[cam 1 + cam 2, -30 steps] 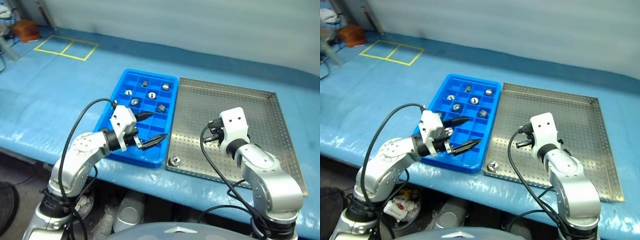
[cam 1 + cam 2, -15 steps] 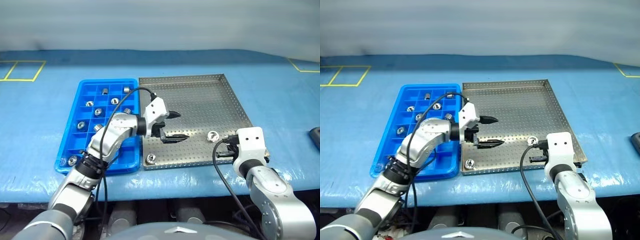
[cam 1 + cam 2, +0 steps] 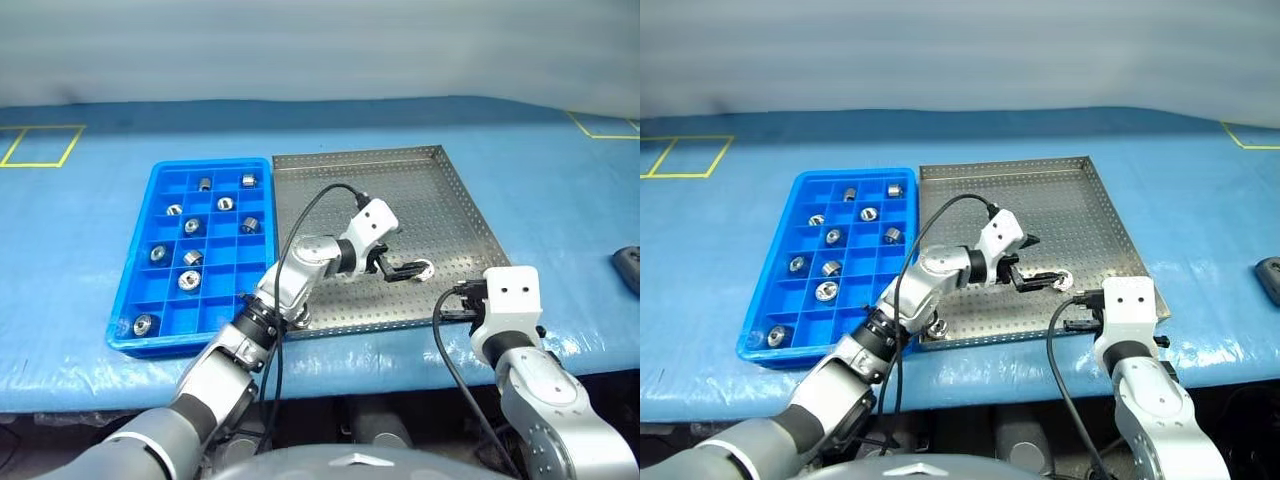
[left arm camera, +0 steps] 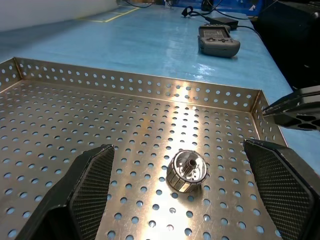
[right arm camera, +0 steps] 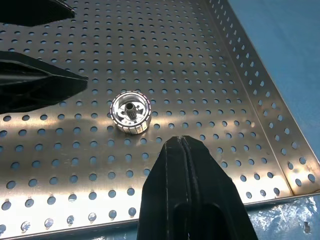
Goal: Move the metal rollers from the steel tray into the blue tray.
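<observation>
The left gripper hangs with fingers spread wide over the steel tray, flanking without touching a metal roller near the tray's 4 o'clock corner. The right gripper, fingers pressed together and empty, sits just at the roller's 4 o'clock. Another roller lies near the tray's 7 o'clock corner; the blue tray, at the steel tray's 9 o'clock, holds ten rollers.

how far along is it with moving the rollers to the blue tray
Mostly done, it seems. Ten metal rollers lie in compartments of the blue tray. In hand: the left gripper, jaws wide open, is lined up on a roller lying on the steel tray, not yet gripped. Left: that one, plus another roller at the steel tray's near corner beside the blue tray. The right gripper is shut and holds nothing.
</observation>
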